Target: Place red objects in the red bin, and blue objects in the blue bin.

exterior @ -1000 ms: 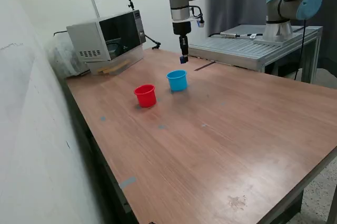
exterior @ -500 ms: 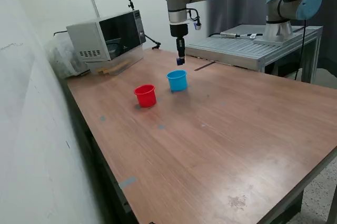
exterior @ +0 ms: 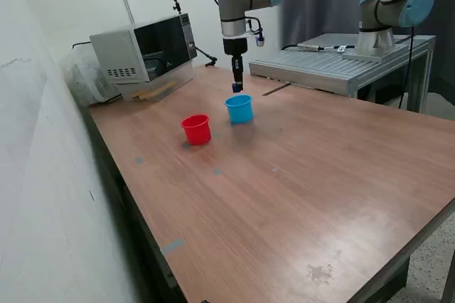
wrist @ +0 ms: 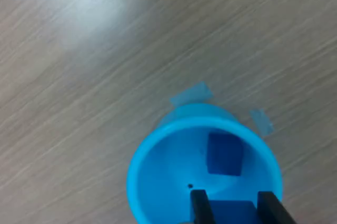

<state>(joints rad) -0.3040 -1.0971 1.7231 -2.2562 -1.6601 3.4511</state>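
Note:
My gripper [exterior: 237,87] hangs just above the light blue cup [exterior: 239,109], shut on a dark blue cube [wrist: 231,212]. In the wrist view the two black fingers [wrist: 199,207] clamp that cube over the cup's open mouth [wrist: 158,145]. A second dark blue cube [wrist: 225,153] lies inside the cup on its bottom. The red cup [exterior: 196,129] stands upright on the table, to the exterior view's left of the blue cup. No red cubes show; the inside of the red cup is hidden from view.
A microwave [exterior: 146,50] stands at the back on the exterior view's left. The base of my arm [exterior: 389,8] stands on a metal platform [exterior: 334,61] at the back right. Small tape patches [exterior: 173,246] mark the wooden table [exterior: 298,196].
My gripper has moved toward the exterior view's left and slightly down with the blue cube, ending over the blue cup. The cups have not moved.

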